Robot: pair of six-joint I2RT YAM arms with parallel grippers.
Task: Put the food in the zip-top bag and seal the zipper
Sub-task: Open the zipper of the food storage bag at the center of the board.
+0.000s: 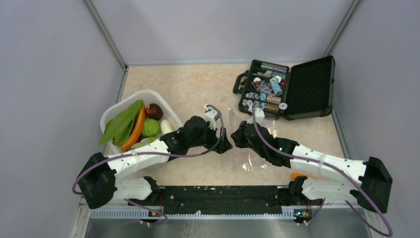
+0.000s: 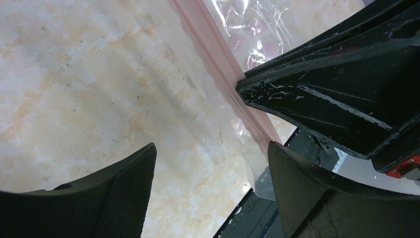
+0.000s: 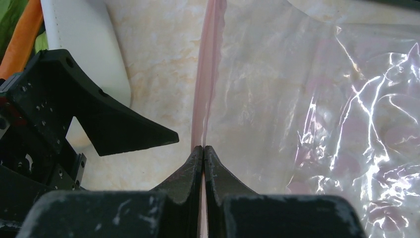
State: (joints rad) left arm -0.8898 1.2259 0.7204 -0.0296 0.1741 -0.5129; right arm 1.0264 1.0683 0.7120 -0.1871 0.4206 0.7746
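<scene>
Zipper [image 3: 208, 74] of zip-top bag [image 3: 322, 99] on tabletop [image 1: 198, 89] is pinched by clenched right gripper [image 3: 203, 148], prob. to anchor the mouth; left gripper [image 2: 212, 148] is spread open beside it, nothing held. Food [image 1: 141, 124] is kept in tub [image 1: 125, 98].

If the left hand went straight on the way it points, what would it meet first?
Probably the zip-top bag: its clear lip beside the pink zipper lies ahead between the fingers of the open left hand, table beneath. The right hand, pinching that zipper, sits to one side. Depth is unclear.

Table [image 1: 198, 84] open beyond zip-top bag [image 1: 250, 161] — tub [image 1: 130, 96] left, case [image 1: 309, 91] right.
</scene>
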